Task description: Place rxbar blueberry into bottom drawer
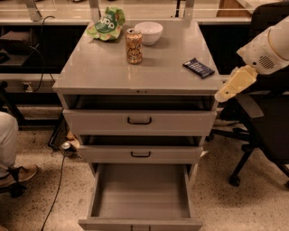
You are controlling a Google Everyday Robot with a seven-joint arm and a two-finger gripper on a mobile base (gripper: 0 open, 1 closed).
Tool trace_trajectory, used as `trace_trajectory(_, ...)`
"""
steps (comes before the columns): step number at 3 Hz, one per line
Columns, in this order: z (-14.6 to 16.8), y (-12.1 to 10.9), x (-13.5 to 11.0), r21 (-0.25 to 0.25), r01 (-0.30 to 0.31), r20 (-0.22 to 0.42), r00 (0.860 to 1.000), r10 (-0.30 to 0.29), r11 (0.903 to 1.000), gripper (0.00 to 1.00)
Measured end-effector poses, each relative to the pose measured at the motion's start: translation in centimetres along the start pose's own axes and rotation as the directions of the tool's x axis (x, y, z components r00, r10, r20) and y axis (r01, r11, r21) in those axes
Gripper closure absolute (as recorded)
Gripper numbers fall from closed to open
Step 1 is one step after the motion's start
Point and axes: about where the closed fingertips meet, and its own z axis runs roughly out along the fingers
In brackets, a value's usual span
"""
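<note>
Approach step: your tool [231, 84] hung beside the tabletop [99, 67], grip state untellable; you next needed to reach the rxbar [198, 67].

Speckled terrazzo floor [253, 207] is spreading across the whole lower area, beige with dark flecks. A thin dark cable [56, 189] is trailing over it at left. A grey metal cabinet [99, 67] is standing mid-room, its top catching soft overhead light. A long pale bench [49, 21] is running behind it, with metal posts [31, 9] rising off it and dark shelving sitting underneath. A black office chair [266, 131] on casters is standing at right, just beside the cabinet. A light trouser leg [6, 135] and brown shoe [22, 173] are showing at the left edge. The gripper [230, 85] is hanging between cabinet and chair, by the cabinet's right top edge.
</note>
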Motion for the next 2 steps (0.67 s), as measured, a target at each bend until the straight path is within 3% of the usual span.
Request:
trace_trajectory(1, -0.1, 0.0, -0.1, 0.001, 0.001, 0.000, 1.000, -0.001, 1.0000, 0.00)
trace_trajectory(2, 2.1, -2.5, -0.5, 0.018, -0.009, 0.003, 1.000, 0.009, 0.9998, 0.00)
